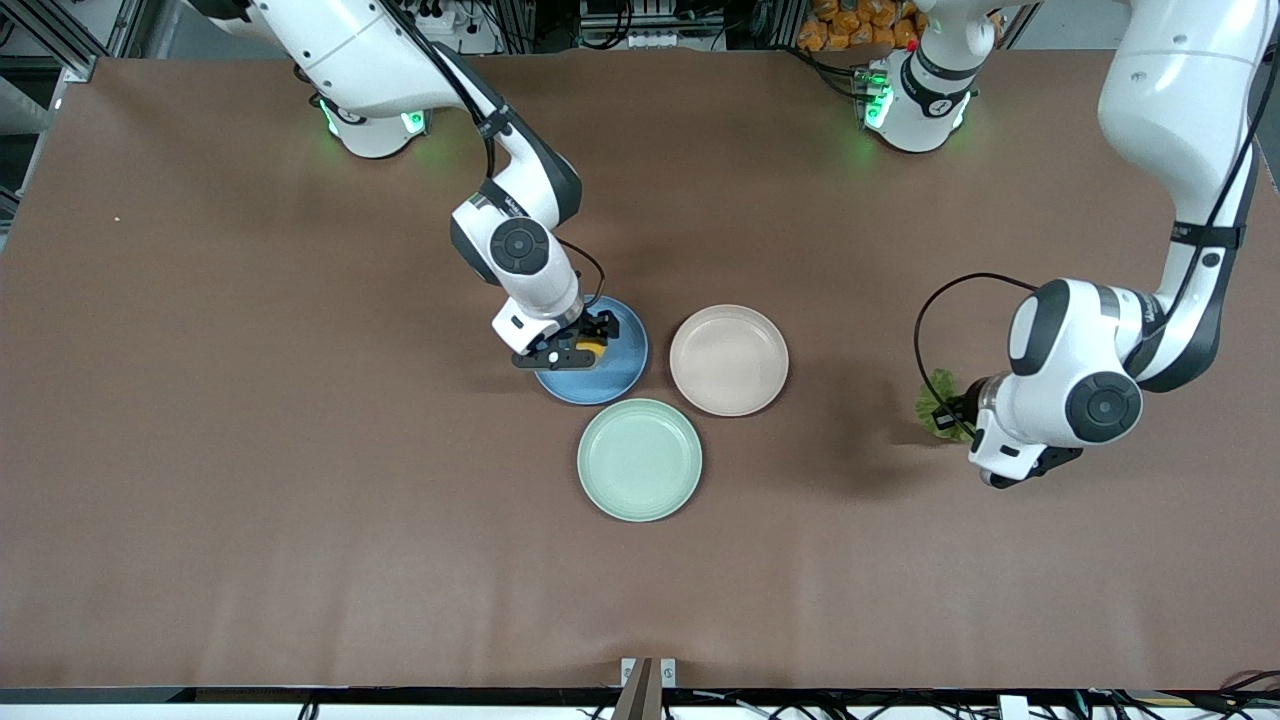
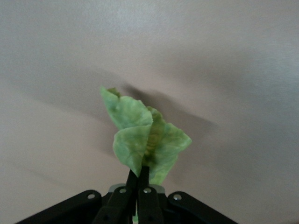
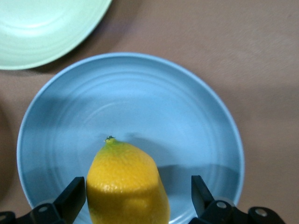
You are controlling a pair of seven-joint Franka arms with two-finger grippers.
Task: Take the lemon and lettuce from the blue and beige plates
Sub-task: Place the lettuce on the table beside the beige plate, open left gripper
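Where right hand [image 1: 582, 345] hangs low over blue plate [image 1: 620, 375], fingers spread either side of lemon [image 3: 126, 184]: yellow, stem nub green, lying on plate. Beige plate [image 1: 729, 360] beside. Left hand [image 2: 138, 186] over bare worktop [image 1: 200, 450], clamped on lettuce [image 2: 145, 140], pale green, crumpled.

You're looking at a wide brown desk [image 1: 250, 450] with a matte, faintly creased top, lit from above so soft shadows fall on it. Along its top edge runs a metal frame [image 1: 60, 30] with cables [image 1: 640, 30] and a heap of orange packets [image 1: 860, 25]. A small bracket [image 1: 647, 675] sits at the nearest edge.
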